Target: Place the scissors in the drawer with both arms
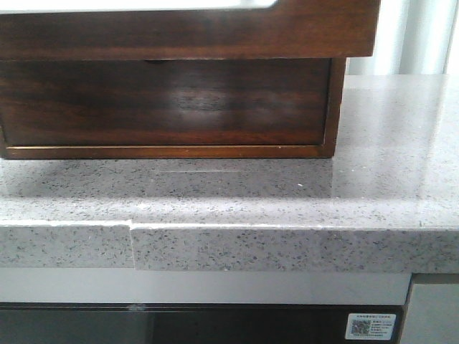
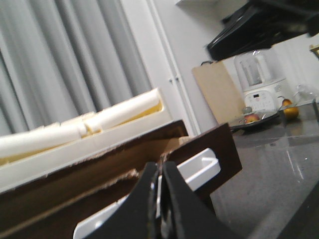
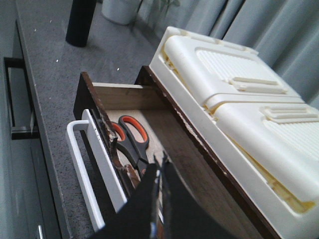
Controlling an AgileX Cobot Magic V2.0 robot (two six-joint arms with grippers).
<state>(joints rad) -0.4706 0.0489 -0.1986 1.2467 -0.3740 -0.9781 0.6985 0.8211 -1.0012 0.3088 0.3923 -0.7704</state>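
The drawer (image 3: 164, 144) is pulled out of the chest, and its front overhangs the chest in the front view (image 1: 186, 32). Inside it lie the scissors (image 3: 130, 138), flat on the floor, orange-lined handles toward the open end and blades hidden behind my fingers. My right gripper (image 3: 160, 162) hovers over the drawer just past the scissors' pivot, jaws pressed together. My left gripper (image 2: 160, 168) is also shut, its tip in front of the drawer's dark front (image 2: 224, 144) and over the white bar handle (image 2: 202, 167). Neither gripper shows in the front view.
A cream plastic box (image 3: 234, 99) lies on top of the chest (image 1: 165, 107). The white handle (image 3: 82, 169) runs along the drawer front. A dark cylinder (image 3: 80, 22) stands on the speckled counter (image 1: 287, 193). A cutting board (image 2: 217, 94) and a white appliance (image 2: 259, 84) stand further off.
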